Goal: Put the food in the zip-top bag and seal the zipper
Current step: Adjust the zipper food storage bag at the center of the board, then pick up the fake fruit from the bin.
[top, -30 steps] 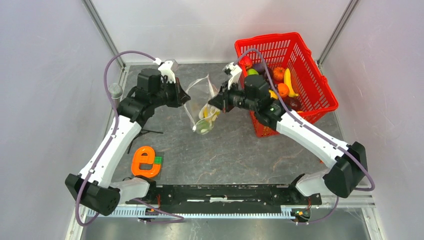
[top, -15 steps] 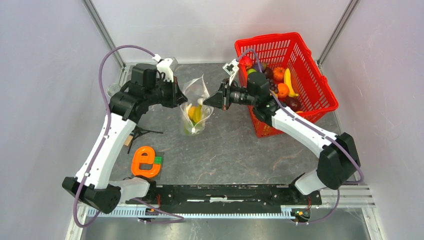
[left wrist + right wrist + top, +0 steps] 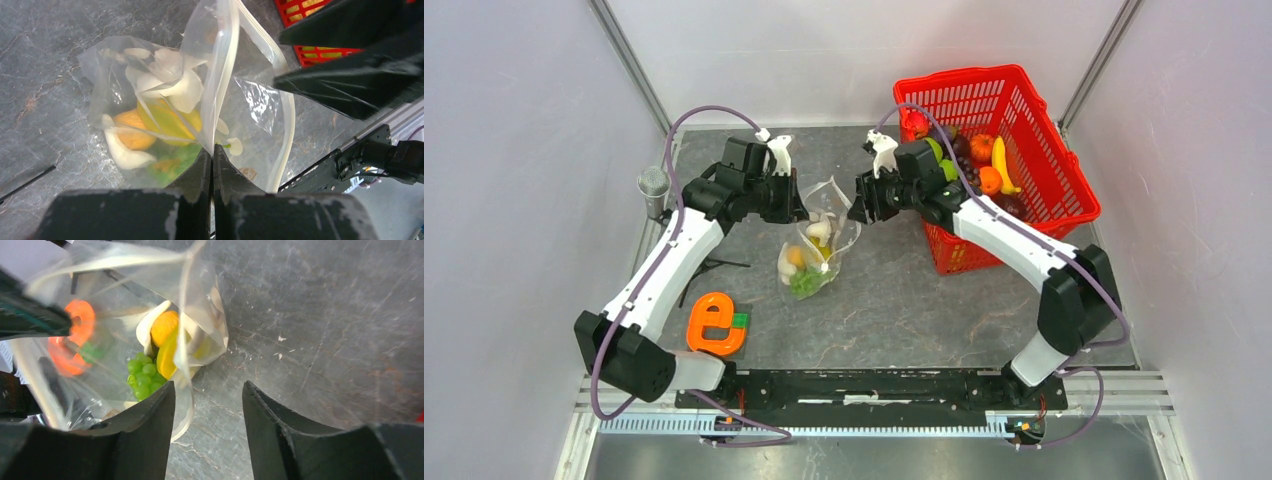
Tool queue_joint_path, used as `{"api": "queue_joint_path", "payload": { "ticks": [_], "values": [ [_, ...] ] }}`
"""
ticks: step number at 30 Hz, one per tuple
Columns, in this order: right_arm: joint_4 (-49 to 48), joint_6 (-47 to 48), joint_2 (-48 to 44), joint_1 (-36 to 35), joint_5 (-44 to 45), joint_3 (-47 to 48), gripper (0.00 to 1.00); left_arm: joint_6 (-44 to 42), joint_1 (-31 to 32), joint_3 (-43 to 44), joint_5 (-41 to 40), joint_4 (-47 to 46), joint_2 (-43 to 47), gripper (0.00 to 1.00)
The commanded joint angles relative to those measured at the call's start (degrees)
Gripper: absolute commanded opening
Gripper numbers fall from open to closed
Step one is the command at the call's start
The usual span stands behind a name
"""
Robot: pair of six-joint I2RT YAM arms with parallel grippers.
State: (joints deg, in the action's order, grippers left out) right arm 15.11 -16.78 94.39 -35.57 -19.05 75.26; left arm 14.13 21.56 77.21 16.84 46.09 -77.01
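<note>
The zip-top bag [image 3: 816, 245] sags on the grey table [image 3: 904, 300] between the arms, with orange, yellow and green food [image 3: 802, 272] inside. The left gripper [image 3: 798, 208] is clamped on its upper edge. The right gripper [image 3: 857, 210] hangs just beside, jaws parted, empty. The red basket [image 3: 969, 95] stands beyond.

zip-top bag [image 3: 250, 100]: thin clear plastic film, glossy, creased
zipper [image 3: 289, 115]: thicker whitish-clear plastic strip, smooth
food [image 3: 170, 120]: smooth moulded plastic, glossy
basket [image 3: 969, 98]: red plastic mesh, slight sheen
desk [image 3: 904, 300]: dark grey, stone-look, mottled, scratched, mostly matt
left tool [image 3: 212, 152]: black fingers, matt, edges scuffed grey
right tool [image 3: 209, 390]: black fingers, matt
letter-e toy [image 3: 712, 322]: smooth orange plastic
</note>
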Motion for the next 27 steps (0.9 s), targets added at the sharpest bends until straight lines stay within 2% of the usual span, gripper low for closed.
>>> {"api": "queue_joint_path", "payload": {
  "ticks": [1, 3, 7, 9, 13, 15, 20, 27],
  "values": [
    [0.3, 6.8, -9.2, 0.1, 1.6, 5.3, 0.61, 2.8, 0.0, -1.4, 1.8, -8.4, 0.0, 0.02],
    [1.1, 8.4, -13.0, 0.3, 7.0, 5.1, 0.68, 2.9, 0.0, -1.7, 1.8, -9.2, -0.7, 0.02],
    [0.4, 10.4, -21.4, 2.6, 26.9, 0.8, 0.84, 3.0, 0.0, -2.1, 2.3, -10.3, -1.3, 0.02],
    [1.1, 9.9, -23.7, 6.1, 33.4, -0.8, 0.88, 3.2, 0.0, -2.8, 3.0, -11.1, -1.1, 0.02],
    [5.5, 10.7, -22.7, 13.6, 39.4, -0.7, 0.89, 3.3, 0.0, -3.3, 3.7, -11.7, -0.8, 0.02],
    [8.4, 11.6, -20.3, 17.2, 39.0, 0.2, 0.89, 3.1, 0.0, -3.3, 3.6, -11.8, -0.6, 0.02],
    [14.5, 15.4, -11.2, 25.2, 31.6, 2.3, 0.9, 2.7, 0.0, -3.1, 3.7, -11.8, -0.2, 0.02],
    [19.8, 20.6, -0.1, 28.6, 39.7, 5.3, 0.93, 2.7, 0.0, -5.1, 3.6, -12.8, 1.2, 0.02]
  ]
}}
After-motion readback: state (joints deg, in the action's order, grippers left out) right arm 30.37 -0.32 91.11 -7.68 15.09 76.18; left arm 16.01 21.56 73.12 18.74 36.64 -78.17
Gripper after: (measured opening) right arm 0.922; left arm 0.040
